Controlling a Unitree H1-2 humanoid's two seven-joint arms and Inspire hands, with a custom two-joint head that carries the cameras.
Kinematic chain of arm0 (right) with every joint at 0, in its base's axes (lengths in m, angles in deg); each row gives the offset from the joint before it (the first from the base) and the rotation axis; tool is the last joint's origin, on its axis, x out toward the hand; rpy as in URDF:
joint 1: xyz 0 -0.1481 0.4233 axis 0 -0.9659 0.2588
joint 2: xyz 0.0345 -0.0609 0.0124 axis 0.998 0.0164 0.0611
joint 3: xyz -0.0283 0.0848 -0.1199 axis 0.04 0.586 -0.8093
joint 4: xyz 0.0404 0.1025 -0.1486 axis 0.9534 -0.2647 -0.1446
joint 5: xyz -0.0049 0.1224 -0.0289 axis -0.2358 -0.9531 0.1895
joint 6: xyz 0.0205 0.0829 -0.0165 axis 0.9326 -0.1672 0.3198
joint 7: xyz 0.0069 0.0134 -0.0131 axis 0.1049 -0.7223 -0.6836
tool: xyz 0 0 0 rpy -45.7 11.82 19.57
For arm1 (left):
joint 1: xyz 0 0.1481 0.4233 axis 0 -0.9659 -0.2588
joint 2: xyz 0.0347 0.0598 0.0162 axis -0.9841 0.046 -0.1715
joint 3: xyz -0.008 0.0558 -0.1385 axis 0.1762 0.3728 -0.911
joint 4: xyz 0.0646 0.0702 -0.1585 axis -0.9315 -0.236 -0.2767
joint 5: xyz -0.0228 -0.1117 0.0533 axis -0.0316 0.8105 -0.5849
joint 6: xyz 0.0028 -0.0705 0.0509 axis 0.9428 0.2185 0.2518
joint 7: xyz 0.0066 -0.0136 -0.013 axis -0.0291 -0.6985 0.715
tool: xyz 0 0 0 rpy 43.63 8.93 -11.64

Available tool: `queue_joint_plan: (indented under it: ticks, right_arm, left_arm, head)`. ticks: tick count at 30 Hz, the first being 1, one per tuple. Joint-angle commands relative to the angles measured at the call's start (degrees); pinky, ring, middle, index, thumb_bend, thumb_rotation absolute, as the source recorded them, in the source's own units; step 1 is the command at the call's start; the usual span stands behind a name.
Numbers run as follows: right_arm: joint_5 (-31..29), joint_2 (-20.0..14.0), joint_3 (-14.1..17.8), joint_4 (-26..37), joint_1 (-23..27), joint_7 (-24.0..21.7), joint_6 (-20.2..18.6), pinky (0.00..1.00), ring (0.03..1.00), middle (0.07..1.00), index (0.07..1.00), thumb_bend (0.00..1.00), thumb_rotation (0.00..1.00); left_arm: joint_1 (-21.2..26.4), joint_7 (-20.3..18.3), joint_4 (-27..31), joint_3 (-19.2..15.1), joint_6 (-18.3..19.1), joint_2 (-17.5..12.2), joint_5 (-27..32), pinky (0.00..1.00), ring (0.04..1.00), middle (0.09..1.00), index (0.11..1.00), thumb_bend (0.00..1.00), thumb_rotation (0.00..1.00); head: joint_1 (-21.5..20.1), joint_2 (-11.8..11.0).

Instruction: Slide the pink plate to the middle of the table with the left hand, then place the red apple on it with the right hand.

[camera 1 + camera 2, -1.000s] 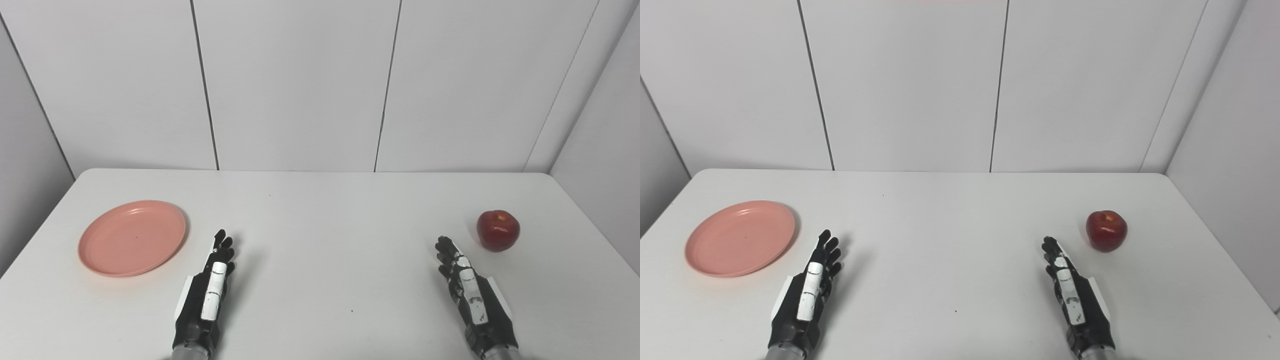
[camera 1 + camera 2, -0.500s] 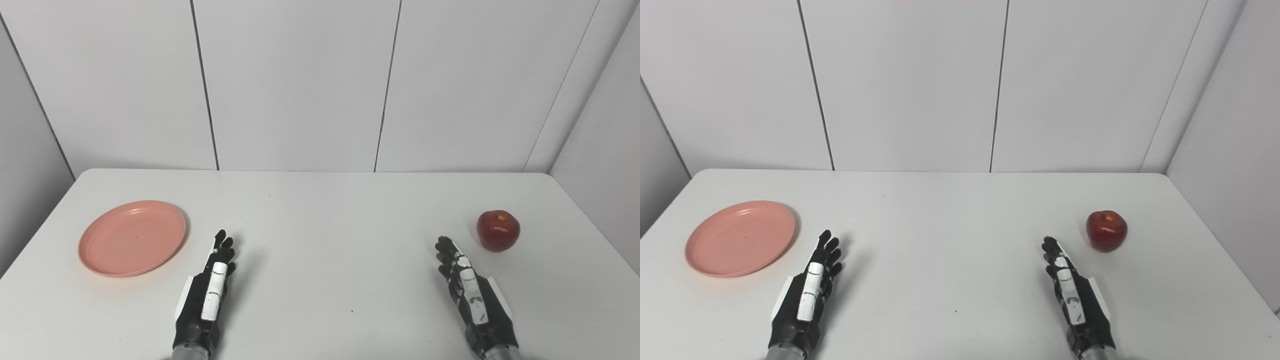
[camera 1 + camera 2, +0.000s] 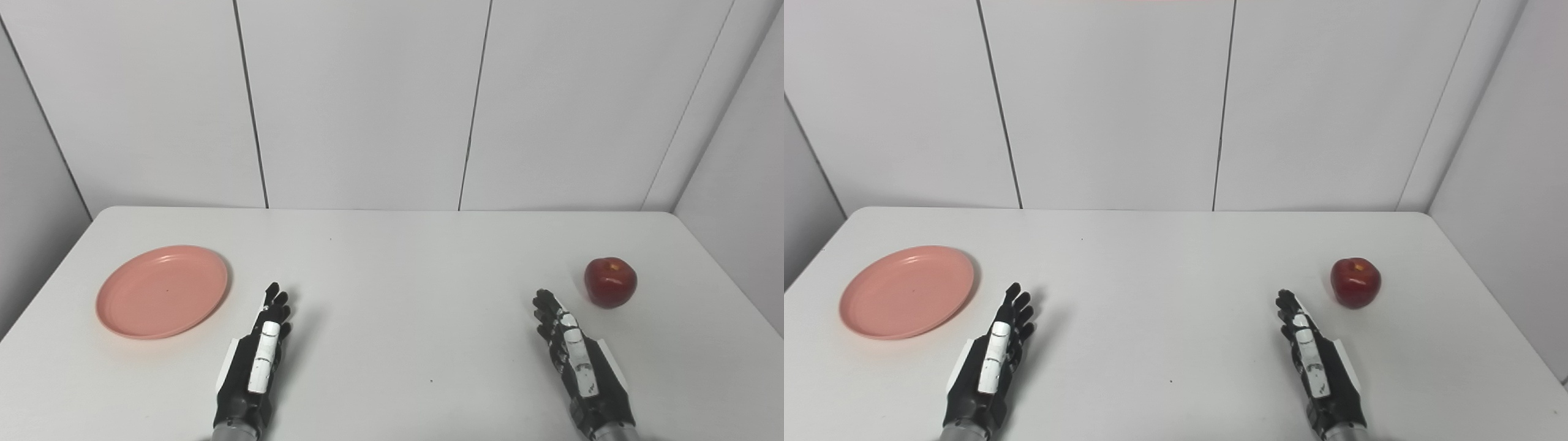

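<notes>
A pink plate lies flat on the left side of the white table. A red apple stands on the table's right side. My left hand rests near the front edge, to the right of the plate and apart from it, fingers stretched out, open and empty. My right hand rests near the front edge, to the left of the apple and apart from it, also open and empty. The plate and the apple show in the right eye view too.
White wall panels stand behind the table's far edge, and walls close in at both sides. Bare table surface lies between the two hands.
My left hand has shifted very slightly to the right. The right hand, the plate and the apple have not moved.
</notes>
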Motion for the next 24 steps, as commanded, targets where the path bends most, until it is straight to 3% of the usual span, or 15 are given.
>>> queue_joint_plan:
  ticks: [1,6,11,24]
  right_arm:
    - [-0.54,-0.50,-0.06,-0.43,1.06,-1.04,0.31,1.00,0.968,0.944,0.925,0.86,1.00]
    - [-1.24,-1.54,0.57,-2.19,0.91,-1.99,1.84,1.00,0.965,0.941,0.923,0.84,1.00]
    - [-3.25,-3.02,1.74,-5.09,1.22,-3.96,3.63,1.00,0.986,0.954,0.936,0.84,1.00]
    - [-5.16,-5.02,3.61,-9.07,1.81,-6.91,5.76,1.00,1.000,0.976,0.958,0.82,1.00]
  left_arm:
    - [-1.36,-0.38,0.88,0.23,0.05,-0.98,0.19,1.00,1.000,1.000,1.000,0.77,0.96]
    - [-1.64,0.69,0.28,1.52,0.13,0.03,-1.62,1.00,1.000,1.000,1.000,0.79,0.97]
    - [-1.68,1.77,-0.88,3.26,-1.51,1.40,-3.12,1.00,1.000,1.000,1.000,0.74,0.97]
    - [-1.13,4.93,-3.51,6.50,-4.11,2.63,-6.84,1.00,1.000,1.000,1.000,0.67,1.00]
  head:
    - [0.05,0.03]
    - [5.27,-2.29]
    - [8.95,-4.03]
    - [14.70,-6.03]
